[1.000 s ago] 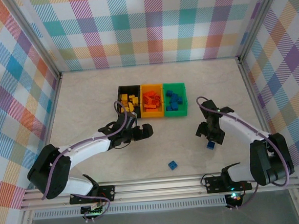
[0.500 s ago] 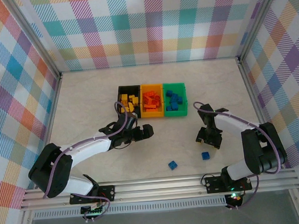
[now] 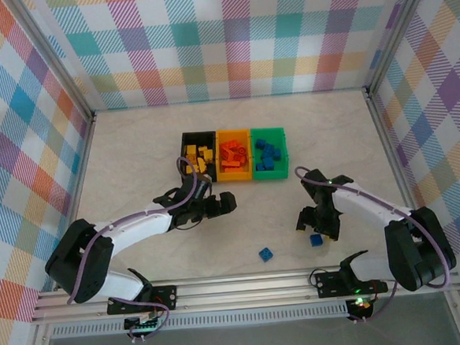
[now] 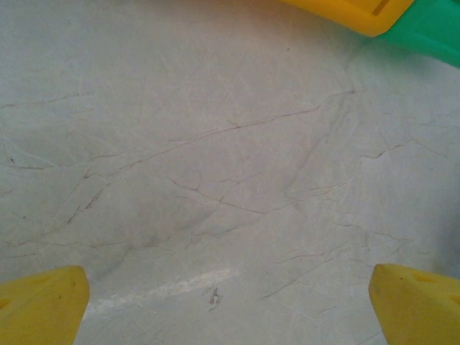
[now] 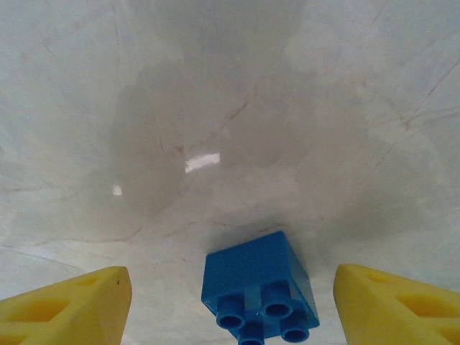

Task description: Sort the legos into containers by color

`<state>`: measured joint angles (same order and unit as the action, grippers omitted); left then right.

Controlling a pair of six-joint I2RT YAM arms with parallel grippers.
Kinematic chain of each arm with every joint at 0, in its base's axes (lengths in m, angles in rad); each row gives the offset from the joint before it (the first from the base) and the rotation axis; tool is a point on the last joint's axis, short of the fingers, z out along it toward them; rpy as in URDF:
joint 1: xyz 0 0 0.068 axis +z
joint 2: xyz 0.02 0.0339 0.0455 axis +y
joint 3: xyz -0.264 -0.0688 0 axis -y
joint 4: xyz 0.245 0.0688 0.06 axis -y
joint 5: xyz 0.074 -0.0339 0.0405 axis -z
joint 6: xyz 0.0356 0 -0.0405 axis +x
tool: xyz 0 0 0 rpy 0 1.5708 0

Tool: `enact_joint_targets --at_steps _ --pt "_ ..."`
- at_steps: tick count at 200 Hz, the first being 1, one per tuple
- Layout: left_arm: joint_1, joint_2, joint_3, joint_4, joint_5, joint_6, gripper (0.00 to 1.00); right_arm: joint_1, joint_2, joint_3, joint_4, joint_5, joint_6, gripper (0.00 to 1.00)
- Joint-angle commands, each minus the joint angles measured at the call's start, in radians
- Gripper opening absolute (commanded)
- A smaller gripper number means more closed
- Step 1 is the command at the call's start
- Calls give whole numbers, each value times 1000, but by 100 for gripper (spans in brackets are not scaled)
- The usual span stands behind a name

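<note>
Table (image 3: 127, 164) is nearly cleared: I count two loose legos on it, both blue. The rest sit in the containers (image 3: 236, 179) at mid-table, yellows in the black bin (image 3: 198, 134), orange-reds in the orange bin (image 3: 233, 131), blues in the green bin (image 3: 268, 129). L arm hasn't budged over the last sec; left gripper (image 3: 226, 204) hangs spread wide over bare tabletop just short of the bins, nothing btwn its fingers. The change is all on the R side. A sec ago the right gripper (image 3: 316, 224) sat right over one blue brick (image 3: 316, 240). Half a sec ago it had shifted slightly toward the front and L and the brick lay free on the table nearer me, so I read that as a missed or slipped pick, not a carry. Now it has come back down on it: wrist cam shows the yellow fingers (image 5: 65, 305) spread either side of the brick w/ clear gaps, studs facing the cam, touching neither. So nothing is held yet; it needs a re-grasp, then a trip to the green bin. Second blue brick (image 3: 266, 254) lies untouched to the L of that, near the front edge.
</note>
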<state>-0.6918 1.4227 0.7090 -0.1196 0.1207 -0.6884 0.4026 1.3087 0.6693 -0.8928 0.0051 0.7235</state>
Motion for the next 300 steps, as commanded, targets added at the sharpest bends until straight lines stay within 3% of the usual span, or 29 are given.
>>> enact_joint_targets --at_steps 1,81,122,149,201,237,300 --pt "0 21 10 21 23 -9 100 16 22 -2 -29 -27 21 75" --pt "-2 24 18 13 31 5 100 87 84 28 -2 -44 25 59" --pt "-3 20 35 -15 27 32 100 90 108 21 46 -40 2 40" --pt "-3 16 37 -17 33 47 100 92 72 34 73 -41 -38 34" --pt "-47 19 82 -46 23 98 100 90 50 279 169 22 -134 35" --pt "-77 29 126 -94 0 120 100 69 249 482 324 49 -138 37" --pt "-155 78 202 -207 -2 204 100 47 621 900 307 103 -151 42"
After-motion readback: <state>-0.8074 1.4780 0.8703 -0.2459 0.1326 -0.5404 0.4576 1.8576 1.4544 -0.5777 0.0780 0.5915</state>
